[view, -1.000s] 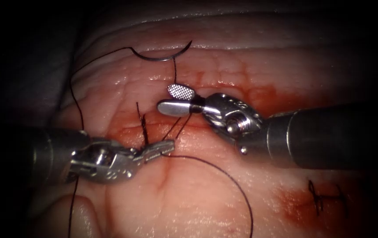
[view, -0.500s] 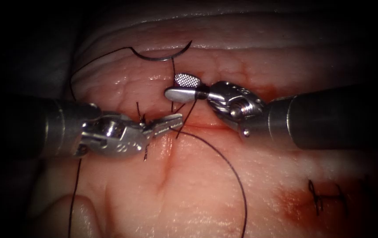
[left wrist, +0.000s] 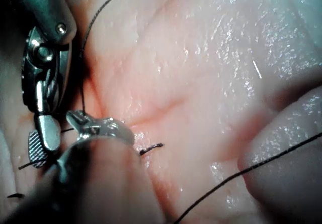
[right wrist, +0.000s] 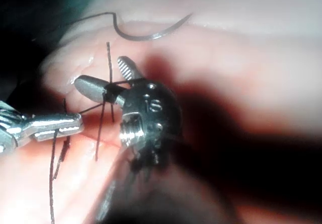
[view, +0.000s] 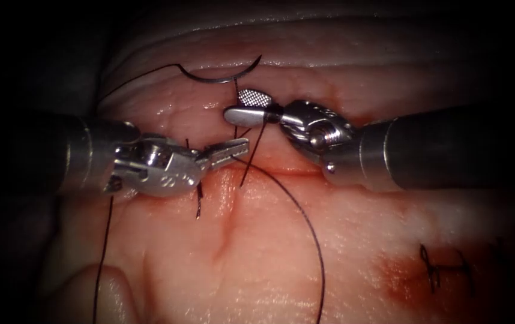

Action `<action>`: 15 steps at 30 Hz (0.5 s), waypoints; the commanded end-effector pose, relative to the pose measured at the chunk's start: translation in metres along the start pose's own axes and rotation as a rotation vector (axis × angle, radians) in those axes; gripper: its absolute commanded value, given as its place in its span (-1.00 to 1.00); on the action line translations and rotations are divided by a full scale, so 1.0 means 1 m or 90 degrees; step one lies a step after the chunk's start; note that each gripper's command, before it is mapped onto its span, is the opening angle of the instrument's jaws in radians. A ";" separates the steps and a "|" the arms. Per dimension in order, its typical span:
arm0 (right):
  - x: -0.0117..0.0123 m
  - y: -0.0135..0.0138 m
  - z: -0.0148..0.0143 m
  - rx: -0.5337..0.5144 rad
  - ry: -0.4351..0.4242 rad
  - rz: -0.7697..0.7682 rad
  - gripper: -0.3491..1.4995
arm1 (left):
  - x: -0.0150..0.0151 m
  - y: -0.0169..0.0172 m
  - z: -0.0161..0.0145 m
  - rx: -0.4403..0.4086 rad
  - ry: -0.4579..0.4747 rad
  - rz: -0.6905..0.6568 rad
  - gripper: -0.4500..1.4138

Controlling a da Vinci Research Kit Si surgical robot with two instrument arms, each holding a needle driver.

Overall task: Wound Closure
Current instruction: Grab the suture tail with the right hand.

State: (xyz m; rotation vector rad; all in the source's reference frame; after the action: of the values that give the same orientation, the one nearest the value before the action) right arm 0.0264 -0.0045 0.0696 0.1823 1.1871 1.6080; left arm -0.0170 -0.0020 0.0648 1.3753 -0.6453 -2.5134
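A: From the endoscope, the needle (view: pixel 218 74) lay free on the tissue (view: pixel 281 240) above the cut (view: pixel 224 216). The left tool (view: pixel 233 148) was clamped on thread (view: pixel 293 210); the right tool (view: pixel 246 106) stood agape, thread at its hinge.

B: The left wrist view agreed: its tool (left wrist: pixel 80 121) was closed.

A: In the right wrist view, strands crossed the spread jaws (right wrist: pixel 108 80). I'd judge a stray closure could sever the wrong strand.

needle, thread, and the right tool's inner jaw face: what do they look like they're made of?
Needle: thin dark metal wire, smooth, a faint glint along its curve; it lies free on the tissue.
Thread: fine black strand, matte; single or braided unclear.
Right hand: polished bright metal, open, inner face cross-hatched for grip.
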 end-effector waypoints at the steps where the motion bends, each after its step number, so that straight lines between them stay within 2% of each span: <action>1: -0.0010 -0.0006 0.0010 0.007 -0.005 -0.001 0.74 | 0.0000 0.0003 0.0006 -0.001 0.001 0.001 -1.00; 4: -0.0012 -0.0011 0.0018 0.010 -0.006 -0.001 0.71 | -0.0001 0.0003 0.0004 -0.003 0.002 0.001 -1.00; 6: -0.0013 -0.0012 0.0021 0.010 -0.005 -0.001 0.60 | -0.0001 0.0004 0.0003 -0.003 0.003 0.001 -1.00; 7: -0.0013 -0.0013 0.0022 0.010 -0.005 0.003 0.40 | -0.0001 0.0004 0.0002 -0.003 0.003 0.001 -1.00; 9: -0.0015 -0.0013 0.0021 -0.004 -0.002 -0.027 -0.62 | -0.0002 0.0004 0.0001 -0.004 0.004 0.002 -1.00; 10: -0.0015 -0.0014 0.0020 -0.015 -0.004 -0.032 -1.00 | -0.0002 0.0004 0.0000 -0.004 0.004 0.002 -1.00; 15: -0.0023 -0.0021 0.0012 -0.027 -0.012 -0.053 -1.00 | -0.0004 0.0005 -0.0005 -0.006 0.007 0.002 -1.00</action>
State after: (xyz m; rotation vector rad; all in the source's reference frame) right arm 0.0288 -0.0055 0.0692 0.1117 1.1283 1.5497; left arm -0.0158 -0.0024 0.0645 1.3836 -0.6303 -2.4993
